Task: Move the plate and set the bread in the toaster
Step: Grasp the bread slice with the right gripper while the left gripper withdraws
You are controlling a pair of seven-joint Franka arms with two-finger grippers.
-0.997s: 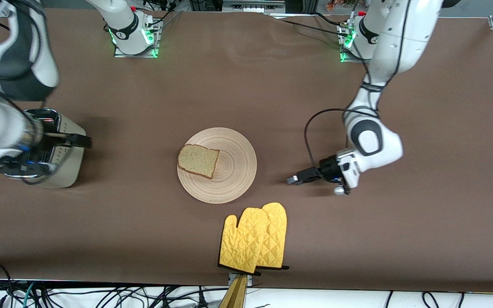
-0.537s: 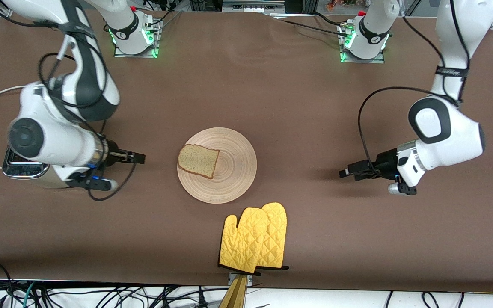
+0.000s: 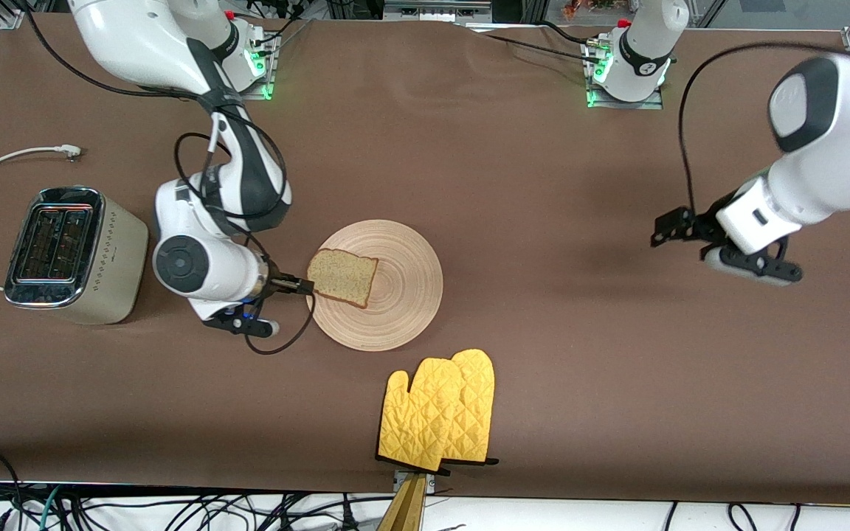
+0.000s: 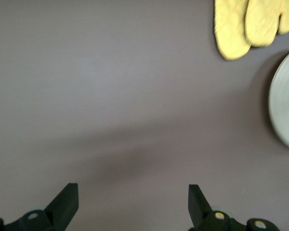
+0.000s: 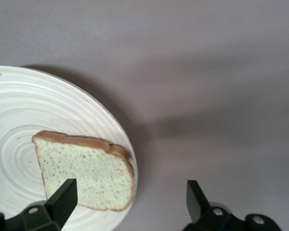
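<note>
The toaster (image 3: 74,254), covered by the right arm a second ago, now stands clear at the right arm's end. The right gripper (image 3: 305,287) has swung to the plate (image 3: 403,295) edge, jaws wide and empty, beside the bread (image 3: 342,277) lying on it. The left gripper (image 3: 672,227) has drawn away, wide and empty, over bare table.

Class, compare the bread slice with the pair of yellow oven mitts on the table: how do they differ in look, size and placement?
The bread slice is squarish, speckled light brown with a darker crust; the oven mitts are bright yellow, quilted and hand-shaped. The bread slice is smaller than the oven mitts. The bread slice lies on the wooden plate; the oven mitts lie directly on the table, nearer the front camera. Both lie flat, ungripped.
</note>
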